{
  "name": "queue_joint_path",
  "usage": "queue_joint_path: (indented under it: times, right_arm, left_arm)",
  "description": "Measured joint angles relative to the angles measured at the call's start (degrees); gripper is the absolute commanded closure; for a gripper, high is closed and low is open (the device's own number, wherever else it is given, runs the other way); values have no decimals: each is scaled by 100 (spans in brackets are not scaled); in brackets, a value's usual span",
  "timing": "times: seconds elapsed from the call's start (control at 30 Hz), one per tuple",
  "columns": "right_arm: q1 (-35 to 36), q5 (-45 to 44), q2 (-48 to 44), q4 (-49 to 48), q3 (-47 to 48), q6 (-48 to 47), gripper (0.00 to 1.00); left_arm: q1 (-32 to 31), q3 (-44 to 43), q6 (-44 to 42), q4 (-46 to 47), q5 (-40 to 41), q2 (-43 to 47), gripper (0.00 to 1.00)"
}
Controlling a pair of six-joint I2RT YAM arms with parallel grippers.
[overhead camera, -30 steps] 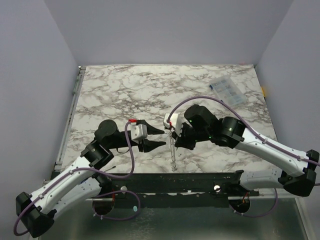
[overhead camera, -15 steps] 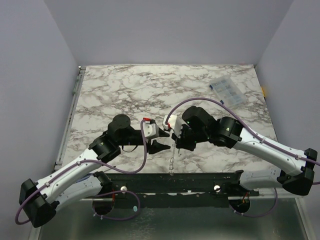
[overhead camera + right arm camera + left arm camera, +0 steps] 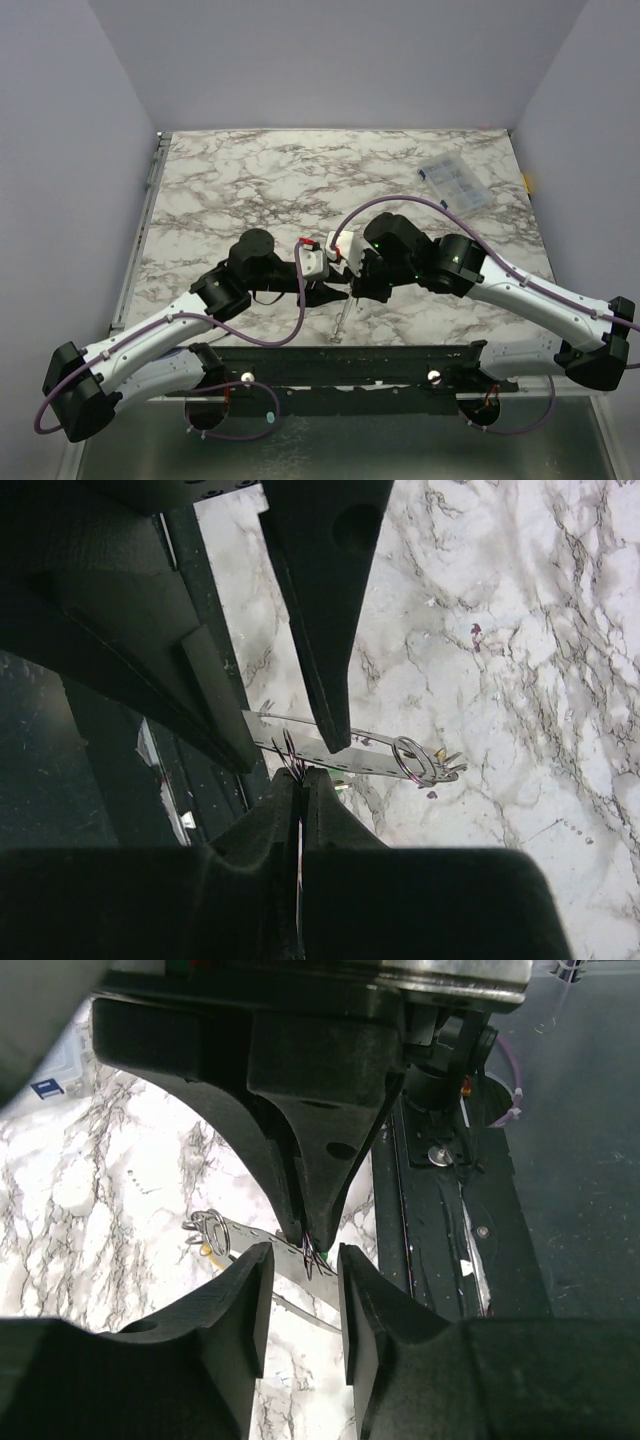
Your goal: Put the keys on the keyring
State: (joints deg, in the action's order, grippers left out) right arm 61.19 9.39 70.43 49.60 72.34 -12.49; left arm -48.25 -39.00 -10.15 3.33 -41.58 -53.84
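Observation:
My right gripper is shut on a thin wire loop of the keyring. The keyring is a grey metal strip with a split ring at its far end, and it hangs slanted above the table's front edge. A yellow key sits at that split ring. A green speck of the other key shows beside my right fingertips. My left gripper is open. Its jaws stand either side of the right gripper's tip and the strip, not touching.
A clear plastic box lies at the back right of the marble table. The black front rail runs just below the hanging strip. Purple cables loop over both arms.
My left arm has swung right until its open jaws reach the right gripper's tip. The hanging strip's lower end has tilted a little to the left. The right gripper has stayed shut.

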Motion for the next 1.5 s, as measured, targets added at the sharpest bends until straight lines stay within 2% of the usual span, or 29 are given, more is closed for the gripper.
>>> queue_joint_path:
  times: [0.33,0.8,0.87,0.97,1.0,1.2,1.5]
  right_arm:
    - [0,20,-48,9,0,4,99]
    - [0,28,-136,79,0,0,99]
    - [0,26,-142,92,0,0,99]
    - [0,15,-157,96,-2,-7,99]
    - [-2,4,-168,94,-9,-13,99]
    - [4,4,-382,7,-109,-17,99]
    - [26,9,-874,-732,-422,0,99]
  left_arm:
    - [-68,0,-4,214,7,-98,76]
    - [-138,0,-17,459,9,-232,73]
    - [-138,0,-17,476,7,-249,78]
    - [-140,2,-9,490,4,-254,98]
    - [-140,2,2,490,0,-254,100]
    - [-175,2,7,579,44,-214,100]
    - [-175,149,155,833,332,260,100]
